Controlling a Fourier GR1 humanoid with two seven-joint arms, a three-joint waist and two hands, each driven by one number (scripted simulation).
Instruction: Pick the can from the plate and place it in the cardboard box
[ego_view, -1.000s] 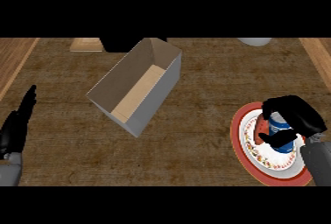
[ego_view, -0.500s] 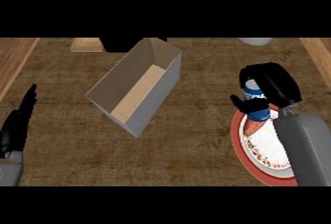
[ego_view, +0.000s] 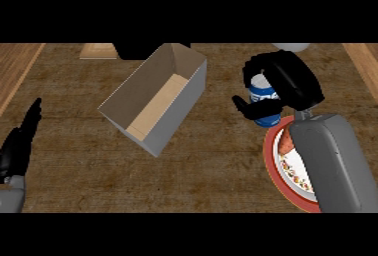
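My right hand (ego_view: 289, 82) is curled round a blue can (ego_view: 264, 102) with white lettering, holding it above the counter between the plate and the box. The red-rimmed white plate (ego_view: 279, 165) with a patterned border lies at the right, partly hidden under my grey forearm. The open cardboard box (ego_view: 156, 97) stands tilted at the centre, its long opening facing up and left of the can. My left hand (ego_view: 18, 145) rests open at the left edge, fingers pointing up.
A tan block (ego_view: 97, 51) and a dark object (ego_view: 140, 50) sit at the counter's far edge behind the box. A pale round object (ego_view: 291, 46) shows at the top right. Wooden strips border the counter at both sides.
My right hand has lifted the can off the plate and carried it up and left toward the box. The left hand has stayed still.
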